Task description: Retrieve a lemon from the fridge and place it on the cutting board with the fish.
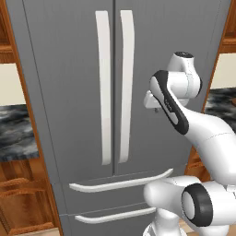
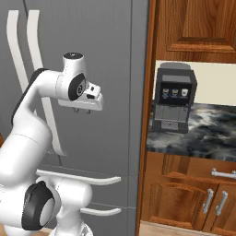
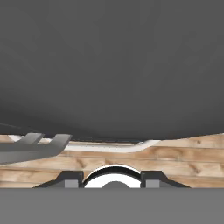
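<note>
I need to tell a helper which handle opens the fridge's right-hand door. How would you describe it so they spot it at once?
Start at the tall grey fridge, both doors shut. Two long white curved handles run down its middle seam; take the right door handle, the one nearer the robot's arm. The white bars lower down lie level and belong to the drawers.

Both base views look forward from behind the white arm [image 1: 203, 133], one left, one right, close to the tall grey fridge [image 1: 69, 92] with long white handles, which they share. The hand view faces down its door toward the wooden floor [image 3: 175, 153].
</note>
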